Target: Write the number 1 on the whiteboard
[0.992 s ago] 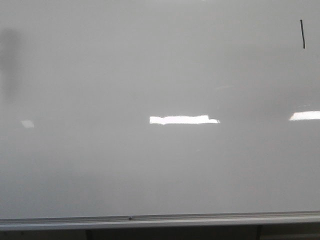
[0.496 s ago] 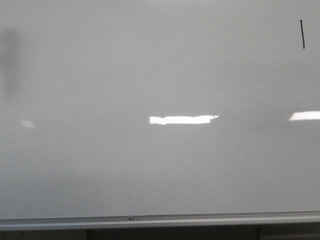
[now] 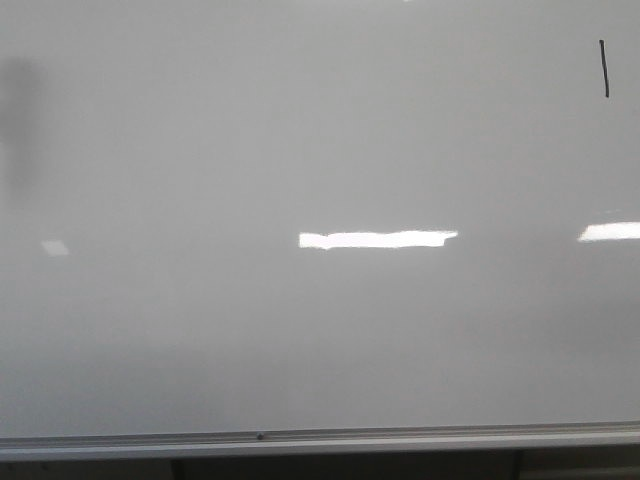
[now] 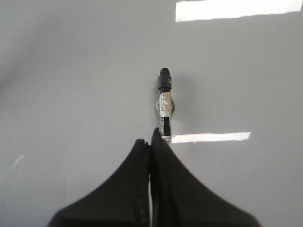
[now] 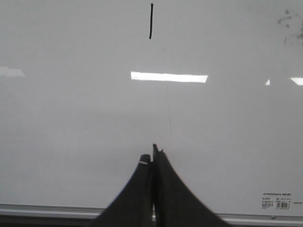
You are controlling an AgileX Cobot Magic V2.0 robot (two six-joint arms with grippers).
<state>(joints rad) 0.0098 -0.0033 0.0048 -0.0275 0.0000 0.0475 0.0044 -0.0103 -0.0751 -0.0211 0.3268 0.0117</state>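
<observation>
Bright rectangular reflections of ceiling lights (image 3: 378, 239) lie across the glossy pale backdrop that fills the front view. Below its lower edge runs a dark band (image 3: 320, 468) crossed by a couple of vertical supports. A soft grey shadow (image 3: 20, 110) smudges the far left.

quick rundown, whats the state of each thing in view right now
number 1: drawn, a thin black near-vertical stroke at the board's upper right
whiteboard: otherwise blank apart from a grey smudge at far left
marker: upright against the board, not held
left gripper: shut, empty
right gripper: shut, empty
</observation>
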